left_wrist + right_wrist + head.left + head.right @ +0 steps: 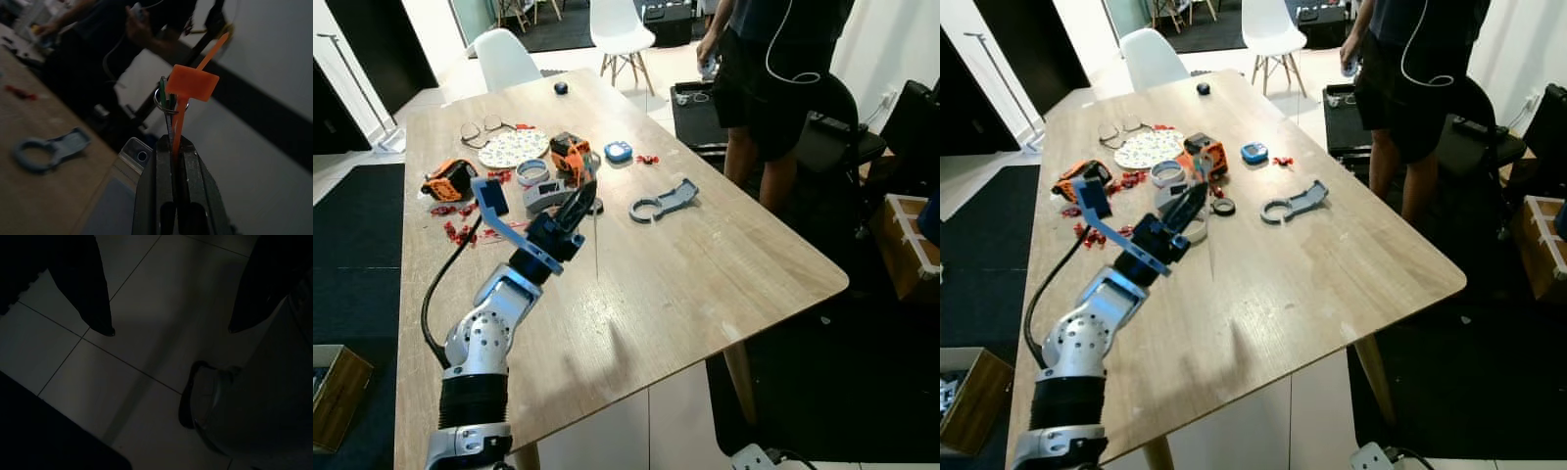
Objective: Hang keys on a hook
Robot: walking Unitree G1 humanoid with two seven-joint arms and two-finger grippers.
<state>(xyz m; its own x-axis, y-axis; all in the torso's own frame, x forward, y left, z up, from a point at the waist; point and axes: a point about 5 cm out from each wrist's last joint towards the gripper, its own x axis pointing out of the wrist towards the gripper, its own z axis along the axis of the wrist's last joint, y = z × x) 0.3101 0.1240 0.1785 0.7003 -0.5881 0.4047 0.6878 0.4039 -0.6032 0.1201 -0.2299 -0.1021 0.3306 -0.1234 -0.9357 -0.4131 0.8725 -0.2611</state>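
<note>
My left gripper (pixel 172 142) is shut on a bunch of keys (pixel 166 100) with an orange plastic tag (pixel 191 83) that sticks up past the fingertips. Seen from the head, the left gripper (pixel 584 193) hovers over the middle-left of the wooden table (pixel 705 284), raised above it. A grey-blue hook piece (pixel 664 201) lies flat on the table to the right of this gripper, apart from it. The right gripper (pixel 171 329) hangs open over a tiled floor, in shade.
Glasses (pixel 481 127), a patterned plate (pixel 513 148), orange tools (pixel 570 152), tape rolls (pixel 533 172), a blue item (pixel 618 151) and red bits (pixel 460 231) clutter the table's far left. A person (pixel 773 69) stands at the far right edge. White chairs (pixel 621 29) stand behind.
</note>
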